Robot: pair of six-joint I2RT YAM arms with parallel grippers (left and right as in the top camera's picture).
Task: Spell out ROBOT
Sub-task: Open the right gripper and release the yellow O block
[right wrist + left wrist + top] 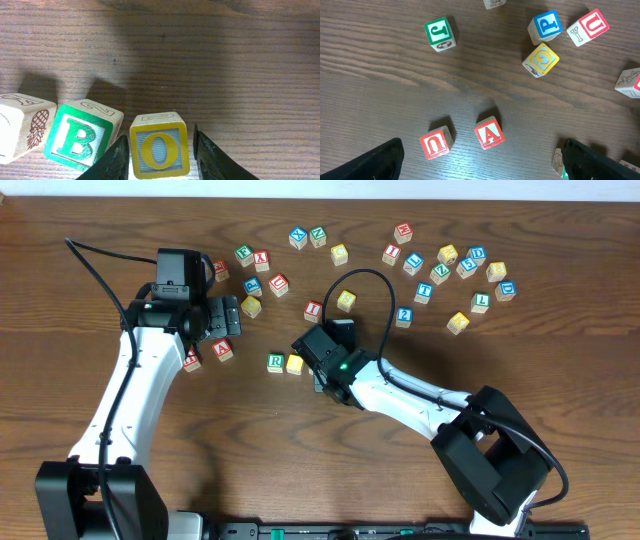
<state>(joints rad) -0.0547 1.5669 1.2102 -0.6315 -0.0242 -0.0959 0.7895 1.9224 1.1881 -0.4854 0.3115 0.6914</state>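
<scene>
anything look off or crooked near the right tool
Yes: in the right wrist view the green block beside the yellow O block sits slightly rotated, its edges not parallel to the O's, so the row looks uneven.

Seen from overhead, twenty-eight letter blocks (pixel 222 350) can be counted on the counter (pixel 560 380), though the arms may hide others. By face colour they come to roughly eight red, eight blue, seven yellow and five green. Thirteen sit toward the far right corner and fifteen across the middle and far left. There are two arms, the left arm (pixel 125 395) and the right arm (pixel 400 395). Each has one claw, the left claw (pixel 484 161) and the right claw (pixel 160 150), with two fingers apiece.
</scene>
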